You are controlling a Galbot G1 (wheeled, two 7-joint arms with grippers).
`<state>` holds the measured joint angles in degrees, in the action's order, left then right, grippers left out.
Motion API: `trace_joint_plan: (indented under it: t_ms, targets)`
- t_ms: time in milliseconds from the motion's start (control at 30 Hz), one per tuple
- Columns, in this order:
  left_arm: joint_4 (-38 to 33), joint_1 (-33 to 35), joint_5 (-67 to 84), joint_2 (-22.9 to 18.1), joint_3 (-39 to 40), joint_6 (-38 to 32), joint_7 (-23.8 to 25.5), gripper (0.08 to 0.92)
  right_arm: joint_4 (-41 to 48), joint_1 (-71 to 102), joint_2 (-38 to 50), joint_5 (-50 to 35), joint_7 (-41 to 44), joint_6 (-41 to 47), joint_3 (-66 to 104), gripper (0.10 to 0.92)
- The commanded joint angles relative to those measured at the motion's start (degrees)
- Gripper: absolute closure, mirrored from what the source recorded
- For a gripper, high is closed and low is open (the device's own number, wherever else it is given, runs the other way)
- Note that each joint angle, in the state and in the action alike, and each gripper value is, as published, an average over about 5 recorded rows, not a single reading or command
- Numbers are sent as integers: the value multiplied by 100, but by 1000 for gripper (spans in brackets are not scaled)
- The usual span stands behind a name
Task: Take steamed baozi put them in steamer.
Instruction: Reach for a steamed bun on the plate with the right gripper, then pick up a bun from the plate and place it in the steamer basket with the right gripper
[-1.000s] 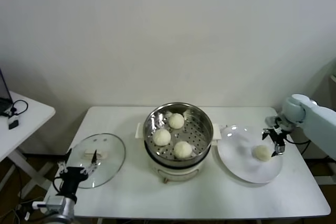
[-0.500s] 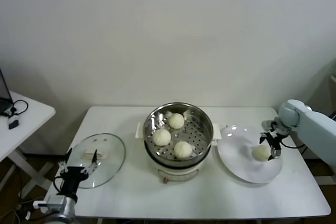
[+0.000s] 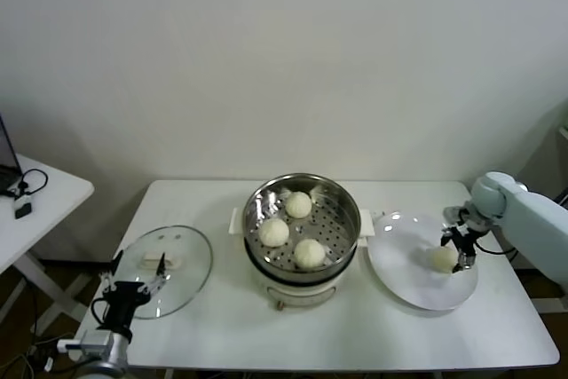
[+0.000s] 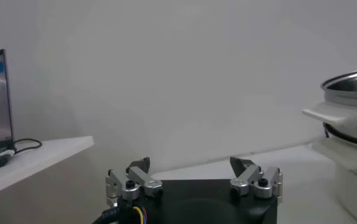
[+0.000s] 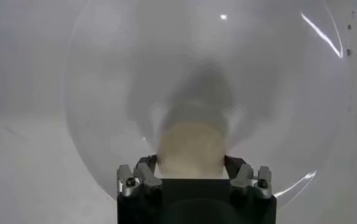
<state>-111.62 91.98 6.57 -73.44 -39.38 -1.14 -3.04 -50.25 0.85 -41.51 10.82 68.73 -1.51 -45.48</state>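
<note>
On the smooth white plate (image 3: 408, 286), right end effector (image 3: 453, 250) seemingly pinches a doughy round baozi (image 3: 443, 258).

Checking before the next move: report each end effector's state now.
Left end effector: open, empty, by the glass lid.
Right end effector: around the bun on the plate; grip unclear.

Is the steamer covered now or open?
Open. The glass lid lies flat on the table beside the steamer, and three baozi show inside.

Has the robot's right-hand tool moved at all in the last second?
Yes. The right tool has come down and now straddles the last baozi.
</note>
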Motion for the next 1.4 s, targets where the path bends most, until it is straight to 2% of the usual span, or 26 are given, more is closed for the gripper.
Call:
trace_joint_plan:
  t_ms: [33,300,500,767,933,1100,1400]
  targets:
    - [-21,17,-16,-16,2,-3,2,177,6,-70,25,-235,-10,17,-20,295]
    - [-57,19,-19,-45,16,-24,10,177,-330,-946,259,-1597,-67,506,-870,296]
    - [-97,29,0,-55,45,-49,16,177,-761,-2488,267,-2674,-86,857,-2315,296]
    - [-287,-4,309,18,254,67,-2,177,-1177,-5035,-485,-4672,-74,1187,-4711,294]
    - [-399,-118,209,66,519,113,-21,177,-1366,-5623,-1046,-5495,-150,1349,-5340,295]
    - [-482,-157,51,7,735,100,-33,177,-1503,-5772,-1544,-5955,-268,1476,-5565,296]
    - [-674,-172,-302,36,1018,103,-49,177,-1433,-5254,-2457,-6112,-508,1589,-5386,296]
